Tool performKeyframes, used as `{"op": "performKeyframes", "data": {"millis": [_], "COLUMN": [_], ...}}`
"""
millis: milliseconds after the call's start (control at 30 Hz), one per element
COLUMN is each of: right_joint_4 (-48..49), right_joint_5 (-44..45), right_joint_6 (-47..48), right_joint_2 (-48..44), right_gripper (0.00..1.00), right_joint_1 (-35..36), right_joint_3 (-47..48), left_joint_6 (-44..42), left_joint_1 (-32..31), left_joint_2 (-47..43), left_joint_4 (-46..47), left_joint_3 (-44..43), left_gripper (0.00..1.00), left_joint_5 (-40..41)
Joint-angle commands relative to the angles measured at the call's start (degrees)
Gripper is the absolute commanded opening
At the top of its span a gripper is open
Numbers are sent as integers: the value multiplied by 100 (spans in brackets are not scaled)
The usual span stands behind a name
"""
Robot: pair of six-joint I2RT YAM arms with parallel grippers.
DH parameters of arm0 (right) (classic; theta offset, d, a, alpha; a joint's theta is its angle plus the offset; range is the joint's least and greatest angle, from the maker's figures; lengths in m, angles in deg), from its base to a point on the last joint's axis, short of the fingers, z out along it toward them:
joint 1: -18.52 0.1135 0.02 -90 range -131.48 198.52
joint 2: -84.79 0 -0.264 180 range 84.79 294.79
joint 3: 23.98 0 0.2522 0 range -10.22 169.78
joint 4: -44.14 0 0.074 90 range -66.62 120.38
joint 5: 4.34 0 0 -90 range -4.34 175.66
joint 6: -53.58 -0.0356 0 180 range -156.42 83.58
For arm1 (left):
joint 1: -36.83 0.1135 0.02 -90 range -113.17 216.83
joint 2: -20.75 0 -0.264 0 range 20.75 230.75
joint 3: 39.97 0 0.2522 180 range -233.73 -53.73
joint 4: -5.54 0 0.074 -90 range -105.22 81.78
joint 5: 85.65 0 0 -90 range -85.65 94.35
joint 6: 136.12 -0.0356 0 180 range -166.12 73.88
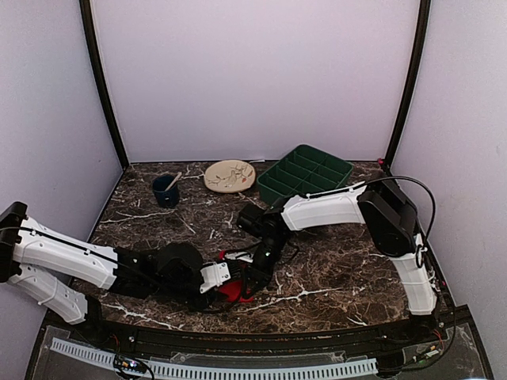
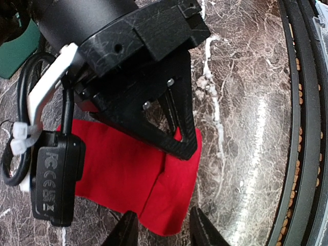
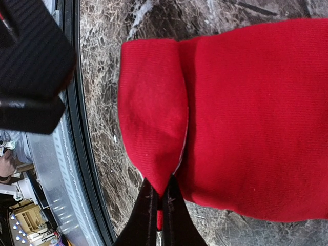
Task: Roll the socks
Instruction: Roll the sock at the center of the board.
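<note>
The red socks [image 1: 231, 291] lie flat on the marble table near its front edge, with one end folded over. In the right wrist view the folded flap [image 3: 151, 113] rests on the rest of the socks [image 3: 256, 118]. My right gripper [image 3: 160, 187] is shut on the flap's edge, pinching red fabric. From above, the right gripper [image 1: 250, 282] reaches down onto the socks. My left gripper [image 2: 164, 230] is open, and the folded end of the socks [image 2: 169, 200] lies between its fingertips untouched. The left gripper [image 1: 224, 279] meets the socks from the left.
A blue cup [image 1: 165, 191] with a spoon, a beige plate [image 1: 229, 176] and a green divided tray [image 1: 305, 174] stand at the back. The table's black front rim [image 2: 302, 128] runs close beside the socks. The right arm's black gripper body [image 2: 148, 97] hangs over them.
</note>
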Motion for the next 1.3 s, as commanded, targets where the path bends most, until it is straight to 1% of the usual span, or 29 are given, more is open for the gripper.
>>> {"op": "performKeyframes", "data": {"millis": [0,167,300,600,733,933,1000,1133,1267], "right_joint_4": [-153,-169,-178,-186,-187,-191,-197,-200,-167], "right_joint_5": [-153,-168,-184,-226,-232,-224,-218,-201,-174], "right_joint_6": [46,68,86,113,117,117,117,116,84], "right_joint_2": [115,123,127,120,128,134,133,120,94], "right_gripper": [2,2,2,2,2,2,2,3,4], "right_joint_1": [-8,-15,-17,-26,-26,-32,-35,-47,-59], "right_joint_3": [151,143,142,112,109,120,117,111,74], "left_joint_6": [-142,-97,-56,-76,-133,-121,-77,-7,27], "left_joint_1": [-27,-29,-29,-18,-15,18,39,67,147], "left_joint_2": [208,513,770,1054,1207,1256,1309,1408,1428], "left_joint_4": [-180,-333,-478,-435,-504,-595,-690,-789,-852], "left_joint_3": [-262,-433,-587,-685,-775,-835,-896,-969,-997], "left_gripper": [38,41,41,41,40,33,27,19,8], "left_joint_5": [-25,-143,-251,25,-108,-319,-438,-548,-760]}}
